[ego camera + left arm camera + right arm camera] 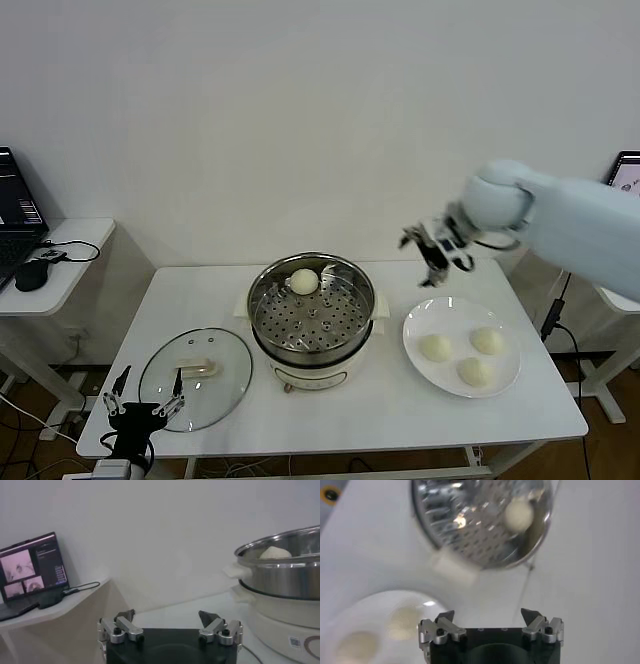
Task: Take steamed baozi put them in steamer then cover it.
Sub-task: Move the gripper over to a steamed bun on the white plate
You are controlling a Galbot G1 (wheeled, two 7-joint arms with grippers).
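Stainless-steel round steamer [311, 312] on the white table [400, 400] holds one cream-white baozi [303, 281]; three more wait on the flat white plate [415, 335]. The round glass cover [195, 378] lies beside it. Right hand [432, 262] hovers empty, open above the plate; left hand [143, 408] parked, open.

The right gripper [489, 616] hangs over the white table [590, 565] with its jaws spread wide and nothing between them. Beyond it, the steamer [465, 522] holds one baozi [518, 515] on its perforated tray. A white plate [355, 612] nearby carries more buns [405, 622].
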